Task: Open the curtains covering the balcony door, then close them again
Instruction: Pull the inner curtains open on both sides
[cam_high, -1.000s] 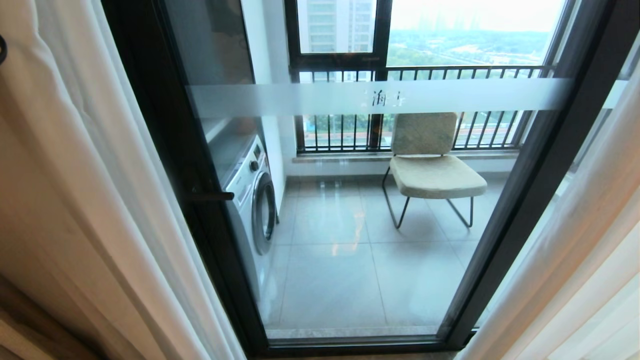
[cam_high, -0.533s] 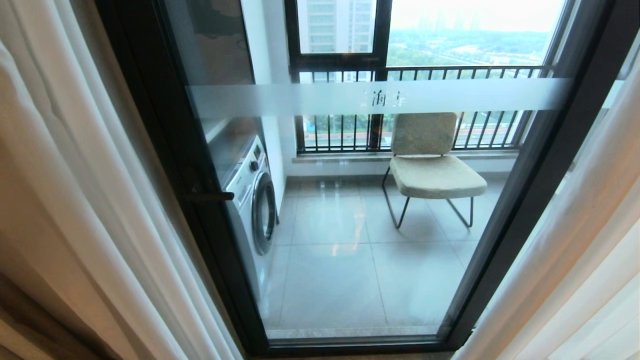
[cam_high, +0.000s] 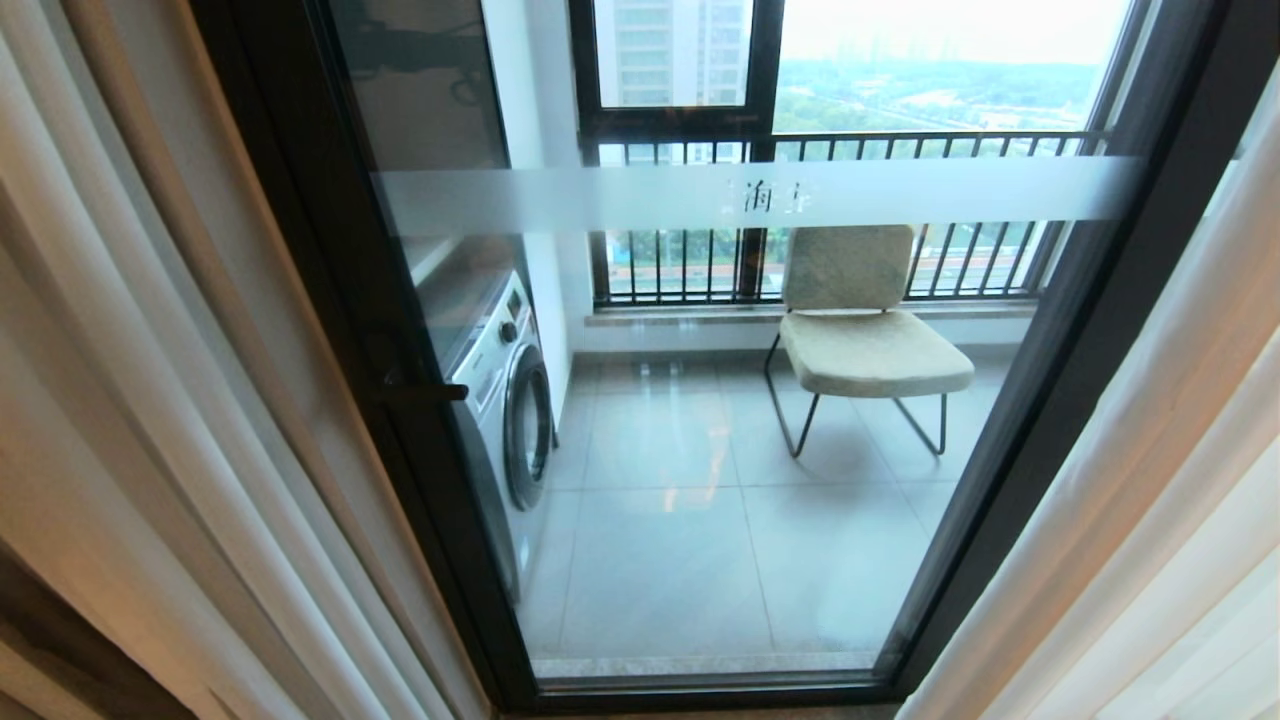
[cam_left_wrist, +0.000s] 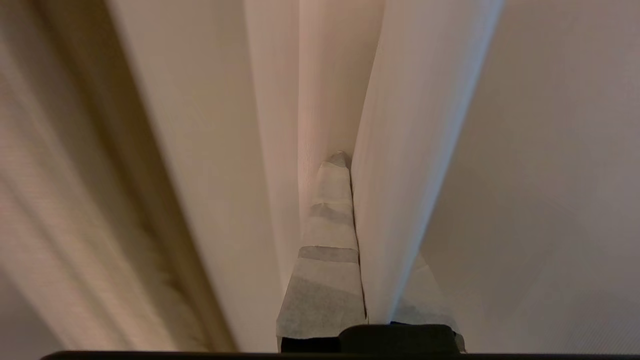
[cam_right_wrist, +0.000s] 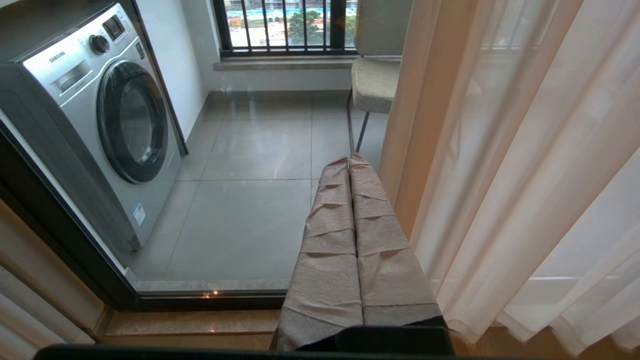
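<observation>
The curtains hang parted on both sides of the balcony door (cam_high: 330, 300): white sheer and beige folds on the left (cam_high: 150, 400), sheer folds on the right (cam_high: 1180, 450). The glass between them is uncovered and carries a frosted band (cam_high: 600, 195). Neither arm shows in the head view. My left gripper (cam_left_wrist: 347, 160) is buried in the left curtains (cam_left_wrist: 410, 125), shut with a sheer fold caught along the seam. That fold drapes over one finger; the other taped finger (cam_left_wrist: 327, 240) is bare. My right gripper (cam_right_wrist: 350, 159) hangs low, shut and empty, beside the right curtains (cam_right_wrist: 500, 175).
Behind the glass stand a washing machine (cam_high: 505, 400) on the left and a beige chair (cam_high: 865, 340) before a black railing (cam_high: 690, 265). A dark handle (cam_high: 420, 392) sticks out from the door frame. The door's sill (cam_right_wrist: 200, 300) runs along the floor.
The left curtain's folds have shifted leftward, and a beige drape edge now shows beside the door frame. The door and the chair have not moved; the right curtain has shifted a little leftward.
</observation>
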